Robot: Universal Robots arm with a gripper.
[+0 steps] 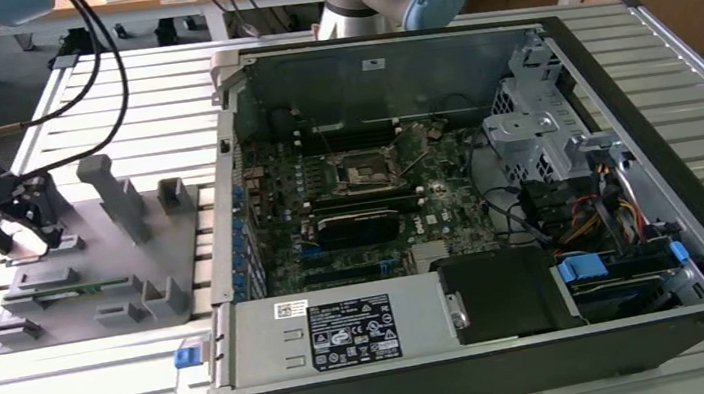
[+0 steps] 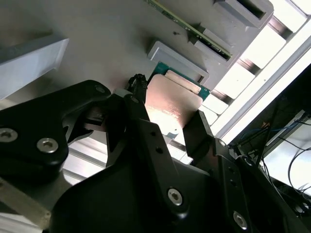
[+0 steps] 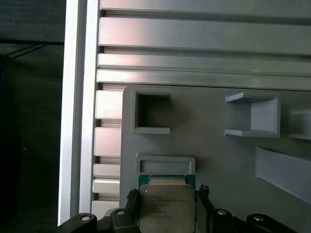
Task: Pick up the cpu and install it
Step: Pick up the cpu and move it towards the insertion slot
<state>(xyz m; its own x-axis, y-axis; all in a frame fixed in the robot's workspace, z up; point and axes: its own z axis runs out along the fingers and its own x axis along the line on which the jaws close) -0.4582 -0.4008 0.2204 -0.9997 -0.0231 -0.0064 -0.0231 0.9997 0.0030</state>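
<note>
On the slatted bench [image 1: 110, 86], a grey fixture plate [image 1: 105, 258] lies beside the computer case [image 1: 483, 382]. Fingers [image 2: 199, 136] clamp the cpu [image 3: 167, 211].

The cpu [image 3: 166, 206] is a small, flat, square chip with a silver-grey metal lid bearing faint print and a green board edge around it. It is held just above the grey holder plate [image 3: 218, 160] (just beside a raised rectangular frame [image 3: 165, 159]), with black fingers [image 3: 130, 198] against two opposite edges.
</note>
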